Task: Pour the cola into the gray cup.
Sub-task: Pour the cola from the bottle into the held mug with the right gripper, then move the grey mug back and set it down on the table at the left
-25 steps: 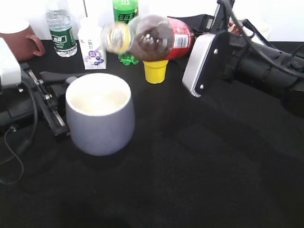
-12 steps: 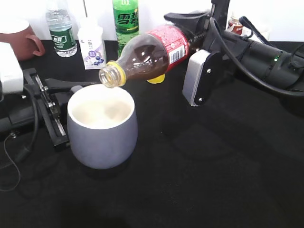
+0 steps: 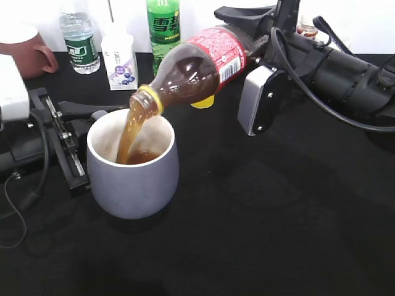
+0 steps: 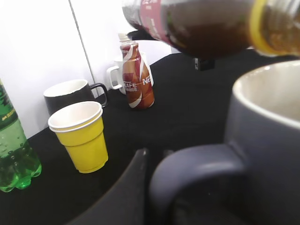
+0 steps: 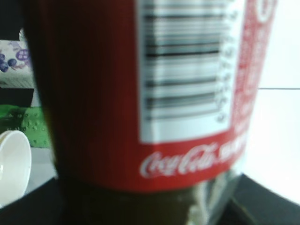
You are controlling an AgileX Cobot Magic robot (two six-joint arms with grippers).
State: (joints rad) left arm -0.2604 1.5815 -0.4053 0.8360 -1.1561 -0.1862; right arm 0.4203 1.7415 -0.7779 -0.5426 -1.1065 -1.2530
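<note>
The cola (image 3: 203, 61) is a clear bottle of dark brown liquid with a red label. It is tilted mouth-down over the gray cup (image 3: 133, 182), and a brown stream runs into the cup's white interior. My right gripper (image 3: 245, 52) is shut on the bottle's lower body. The label fills the right wrist view (image 5: 93, 93) and the jaws show on both sides of the bottle. My left gripper (image 3: 99, 114) is at the cup's handle (image 4: 192, 168) on its far left side. One finger (image 4: 126, 192) lies against the handle and the other is mostly hidden. The bottle's neck shows above the cup (image 4: 211, 23).
Along the back stand a reddish-brown mug (image 3: 28, 52), a water bottle (image 3: 80, 43), a small milk carton (image 3: 119, 61), a green soda bottle (image 3: 163, 28) and a yellow cup (image 4: 79, 136). A black mug (image 4: 70, 93), a white mug (image 4: 115, 75) and a Nescafe bottle (image 4: 136, 79) stand farther right.
The bottle swung from nearly level to mouth-down over the cup, and cola now streams in. The cup and my left gripper shifted slightly toward the camera.
</note>
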